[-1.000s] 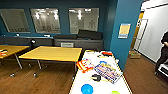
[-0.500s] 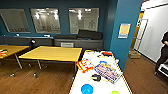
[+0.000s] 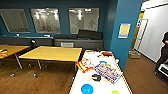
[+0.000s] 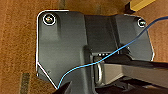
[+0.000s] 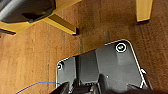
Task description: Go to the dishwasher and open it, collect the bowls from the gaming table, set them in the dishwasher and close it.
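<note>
Grippers: fingers not discernible in either wrist view, state unknown | near: gaming table (image 3: 77, 85) white top, blue bowl (image 3: 87, 88) at near end, yellow-green bowl (image 3: 115, 92) beside it, apart | mid: colourful clutter (image 3: 107, 71) | far: wooden tables (image 3: 53, 53), dark sofa (image 3: 82, 40), person (image 3: 163, 53) at right edge
</note>
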Robot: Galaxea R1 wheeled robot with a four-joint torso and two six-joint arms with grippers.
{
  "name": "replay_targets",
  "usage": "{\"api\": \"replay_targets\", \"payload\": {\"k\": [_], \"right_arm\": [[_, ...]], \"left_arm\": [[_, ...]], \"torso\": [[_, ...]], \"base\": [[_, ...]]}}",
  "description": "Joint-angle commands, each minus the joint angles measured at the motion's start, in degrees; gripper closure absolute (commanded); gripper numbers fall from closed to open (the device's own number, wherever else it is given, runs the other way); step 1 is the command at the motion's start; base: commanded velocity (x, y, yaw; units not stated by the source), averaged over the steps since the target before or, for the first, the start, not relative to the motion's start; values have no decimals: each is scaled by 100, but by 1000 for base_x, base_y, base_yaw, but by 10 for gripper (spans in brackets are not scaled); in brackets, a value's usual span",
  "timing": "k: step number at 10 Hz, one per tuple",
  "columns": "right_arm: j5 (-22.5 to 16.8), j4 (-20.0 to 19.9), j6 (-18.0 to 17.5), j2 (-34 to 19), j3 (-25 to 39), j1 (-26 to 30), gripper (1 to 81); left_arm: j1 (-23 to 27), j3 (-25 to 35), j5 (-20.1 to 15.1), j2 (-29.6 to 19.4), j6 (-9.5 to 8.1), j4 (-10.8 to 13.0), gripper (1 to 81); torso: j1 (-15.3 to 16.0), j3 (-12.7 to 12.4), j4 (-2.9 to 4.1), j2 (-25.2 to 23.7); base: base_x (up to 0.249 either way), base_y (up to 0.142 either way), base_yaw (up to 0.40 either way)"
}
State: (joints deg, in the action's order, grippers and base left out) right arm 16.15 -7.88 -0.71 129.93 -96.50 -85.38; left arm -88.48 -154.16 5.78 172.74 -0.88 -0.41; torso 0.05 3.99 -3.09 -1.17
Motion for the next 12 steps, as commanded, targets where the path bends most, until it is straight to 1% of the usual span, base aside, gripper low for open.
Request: {"api": "replay_targets", "payload": {"k": [1, 3, 4, 5, 6, 7, 8, 9, 10, 11, 12], "right_arm": [[1161, -460, -316, -2360, 2345, 314, 10], [1153, -705, -325, -2925, 2917, 779, 10], [1101, -847, -325, -3145, 3173, 1113, 10], [1014, -1048, -316, -3268, 3357, 1561, 10], [767, -1269, -325, -3339, 3428, 2033, 10], [332, -1599, -325, -3348, 3316, 2544, 10], [-60, -1840, -325, -3365, 3182, 3081, 10], [-523, -2007, -325, -3339, 2990, 3503, 10], [-763, -2060, -334, -3260, 2857, 3777, 10], [-903, -2262, -334, -3119, 2646, 3997, 10], [-1068, -2620, -334, -3014, 2332, 4260, 10]], "left_arm": [[239, 18, -314, 6, 0, -29, 10], [239, 18, -314, 6, 0, -29, 10], [239, 18, -314, 6, -9, -29, 10], [256, 18, -314, -2, -9, -29, 10], [247, 18, -314, -2, -9, -29, 10], [256, 9, -314, -2, -9, -29, 10], [248, 0, -314, -11, -9, -29, 10], [247, 0, -314, -46, -18, -38, 10], [247, -9, -314, -46, -18, -38, 10], [256, -9, -314, -46, -18, -38, 10], [274, 9, -323, -29, -18, -38, 10]], "torso": [[0, 0, 0, 0], [-2, 0, 0, 0], [-2, 0, 0, 0], [-2, 0, 0, 0], [-2, 0, 0, 0], [-2, 0, 0, 0], [-2, 0, 0, 0], [0, 0, 0, 0], [0, 0, 0, 0], [0, 0, 0, 0], [0, 0, 0, 0]], "base": [[0, 0, 0], [0, 0, 0], [0, 0, 0], [0, 0, 0], [0, 0, 0], [0, 0, 0], [0, 0, 0], [0, 0, 0], [0, 0, 0], [0, 0, 0], [0, 0, 0]]}}
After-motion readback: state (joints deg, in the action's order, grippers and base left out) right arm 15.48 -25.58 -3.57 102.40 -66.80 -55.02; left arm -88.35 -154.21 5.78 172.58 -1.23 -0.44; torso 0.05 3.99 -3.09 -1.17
